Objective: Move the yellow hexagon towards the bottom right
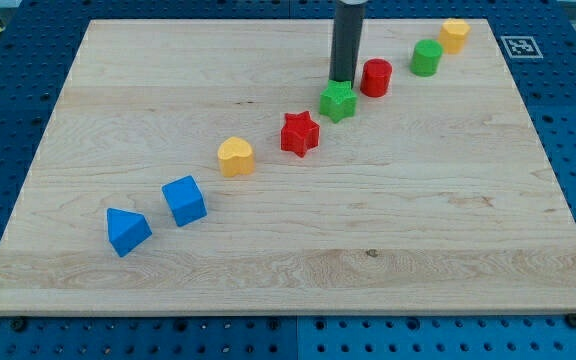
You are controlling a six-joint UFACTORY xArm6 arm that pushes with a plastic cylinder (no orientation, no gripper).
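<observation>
The yellow hexagon sits at the view's top right, near the board's top edge. My tip is far to its left, just behind the green star and left of the red cylinder. A green cylinder stands between the red cylinder and the yellow hexagon. The tip touches or nearly touches the green star's top side; I cannot tell which.
A red star, a yellow heart-shaped block, a blue cube and a blue triangular block run diagonally down to the view's bottom left. The wooden board lies on a blue pegboard. A marker tag lies off its top right corner.
</observation>
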